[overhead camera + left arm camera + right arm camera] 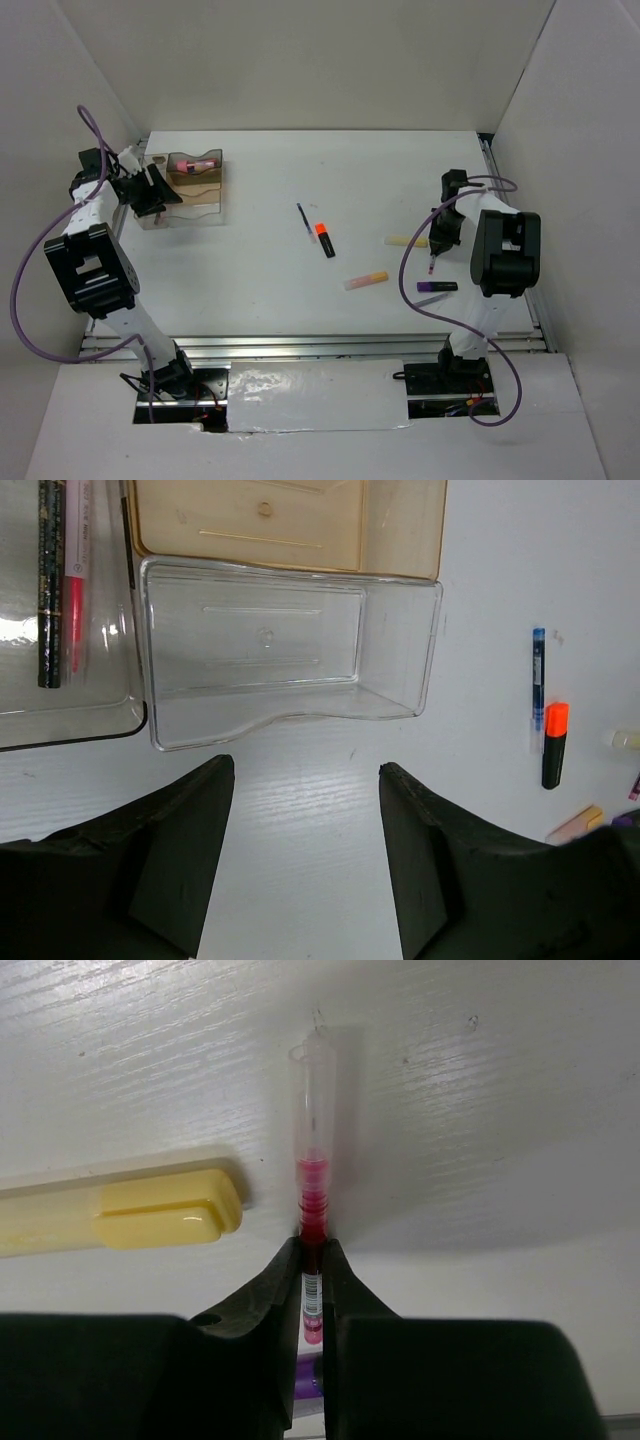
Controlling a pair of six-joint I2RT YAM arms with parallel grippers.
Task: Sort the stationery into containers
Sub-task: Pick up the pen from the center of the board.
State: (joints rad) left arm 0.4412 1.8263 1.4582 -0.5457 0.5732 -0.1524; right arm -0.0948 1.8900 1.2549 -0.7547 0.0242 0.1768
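The clear organiser tray [212, 205] stands at the far left and holds a pink-capped tube [195, 163]. My left gripper [150, 197] is open and empty just in front of it. In the left wrist view its jaws [307, 780] stand wide apart before an empty clear compartment [398, 670]; a dark pencil [49, 580] and a pink pen [74, 590] lie in the compartment to the left. My right gripper [434, 250] is shut on the thin red pen [311, 1185], which lies flat on the table, beside the pale yellow stick [130, 1212].
On the table lie a thin blue pen [304, 220], the orange-capped black highlighter [325, 240], the yellow-pink marker [366, 280], the pale yellow stick [405, 241] and the purple marker [437, 287]. White walls enclose the table on three sides.
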